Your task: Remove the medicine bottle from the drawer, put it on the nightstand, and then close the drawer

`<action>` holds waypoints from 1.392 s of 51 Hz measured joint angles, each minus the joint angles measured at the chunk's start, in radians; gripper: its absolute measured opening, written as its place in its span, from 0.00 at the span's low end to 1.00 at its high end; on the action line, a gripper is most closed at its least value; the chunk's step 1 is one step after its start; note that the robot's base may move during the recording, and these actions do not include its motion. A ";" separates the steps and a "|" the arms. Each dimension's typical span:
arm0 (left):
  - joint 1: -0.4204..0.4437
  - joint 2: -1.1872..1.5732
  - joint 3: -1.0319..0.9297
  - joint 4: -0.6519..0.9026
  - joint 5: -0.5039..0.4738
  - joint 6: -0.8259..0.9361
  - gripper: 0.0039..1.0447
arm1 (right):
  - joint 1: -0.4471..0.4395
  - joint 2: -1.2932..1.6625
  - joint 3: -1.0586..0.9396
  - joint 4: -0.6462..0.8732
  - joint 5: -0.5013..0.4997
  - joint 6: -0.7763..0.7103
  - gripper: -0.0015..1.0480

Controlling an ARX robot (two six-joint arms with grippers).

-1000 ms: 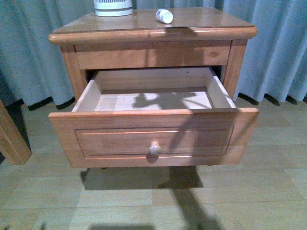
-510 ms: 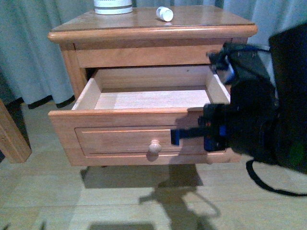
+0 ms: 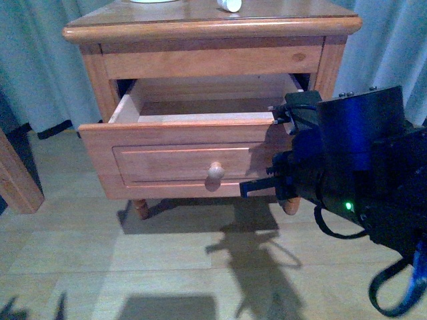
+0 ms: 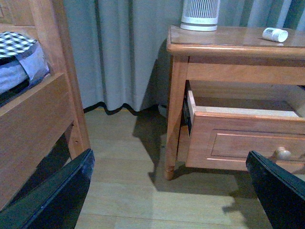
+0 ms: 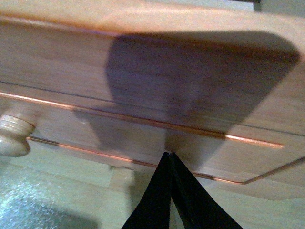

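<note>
**Inspector A:** Closing remained the open step, by my judgement. The drawer (image 3: 200, 157) stood partly pulled out of the nightstand (image 3: 213, 30), its panel front running left to right, knob (image 3: 215, 171) near the middle. The medicine bottle (image 4: 275, 34) lay on its side on the nightstand top, towards the right, well apart from both hands.

**Inspector B:** And the hands?

**Inspector A:** The right hand (image 5: 167, 160) was shut, its fingers meeting at a point that touched, or very nearly touched, the drawer front right of the knob. The drawer lay directly beyond it, on the far side. The left hand (image 4: 169, 191) was spread wide, holding nothing, low and left of the nightstand.

**Inspector B:** Which arm was nearer?

**Inspector A:** The right, plainly. A straight push away, square to the front, appeared to be what the move required.
</note>
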 joint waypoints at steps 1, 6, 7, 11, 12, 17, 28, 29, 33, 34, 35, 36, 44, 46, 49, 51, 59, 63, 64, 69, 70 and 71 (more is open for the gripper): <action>0.000 0.000 0.000 0.000 0.000 0.000 0.94 | -0.003 0.007 0.009 -0.002 0.000 -0.003 0.03; 0.000 0.000 0.000 0.000 0.000 0.000 0.94 | -0.029 0.072 0.114 -0.024 -0.010 -0.058 0.03; 0.000 0.000 0.000 0.000 0.000 0.000 0.94 | -0.031 0.082 0.133 -0.030 -0.011 -0.068 0.03; 0.000 0.000 0.000 0.000 0.000 0.000 0.94 | -0.037 0.110 0.190 -0.043 -0.021 -0.099 0.03; 0.000 0.000 0.000 0.000 0.000 0.000 0.94 | -0.039 0.119 0.209 -0.049 -0.027 -0.106 0.03; 0.000 0.000 0.000 0.000 0.000 0.000 0.94 | -0.042 0.149 0.284 -0.075 -0.047 -0.150 0.03; 0.000 0.000 0.000 0.000 0.000 0.000 0.94 | -0.047 0.218 0.472 -0.157 -0.100 -0.237 0.03; 0.000 0.000 0.000 0.000 0.000 0.000 0.94 | -0.049 0.230 0.497 -0.171 -0.106 -0.253 0.03; 0.000 0.000 0.000 0.000 0.000 0.000 0.94 | -0.062 0.274 0.580 -0.216 -0.123 -0.293 0.03; 0.000 0.000 0.000 0.000 0.000 0.000 0.94 | -0.065 0.283 0.595 -0.225 -0.125 -0.303 0.03; 0.000 0.000 0.000 0.000 0.000 0.000 0.94 | -0.069 0.297 0.618 -0.238 -0.128 -0.314 0.03; 0.000 0.000 0.000 0.000 0.000 0.000 0.94 | -0.071 0.301 0.625 -0.242 -0.129 -0.315 0.03; 0.000 0.000 0.000 0.000 0.000 0.000 0.94 | -0.089 0.347 0.714 -0.284 -0.147 -0.356 0.03; 0.000 0.000 0.000 0.000 0.000 0.000 0.94 | -0.091 0.352 0.727 -0.291 -0.153 -0.365 0.03; 0.000 0.000 0.000 0.000 0.000 0.000 0.94 | -0.093 0.357 0.743 -0.301 -0.165 -0.385 0.03; 0.000 0.000 0.000 0.000 0.000 0.000 0.94 | -0.093 0.360 0.750 -0.305 -0.169 -0.397 0.03; 0.000 0.000 0.000 0.000 0.000 0.000 0.94 | -0.093 0.372 0.773 -0.308 -0.184 -0.434 0.03; 0.000 0.000 0.000 0.000 0.000 0.000 0.94 | -0.093 0.377 0.782 -0.308 -0.187 -0.443 0.03; 0.000 0.000 0.000 0.000 0.000 0.000 0.94 | -0.093 0.377 0.783 -0.308 -0.187 -0.445 0.03; 0.000 0.000 0.000 0.000 0.000 0.000 0.94 | -0.094 0.377 0.784 -0.308 -0.187 -0.449 0.03; 0.000 0.000 0.000 0.000 0.000 0.000 0.94 | -0.095 0.377 0.785 -0.308 -0.187 -0.449 0.03; 0.000 0.000 0.000 0.000 0.000 0.000 0.94 | -0.095 0.377 0.785 -0.308 -0.187 -0.450 0.03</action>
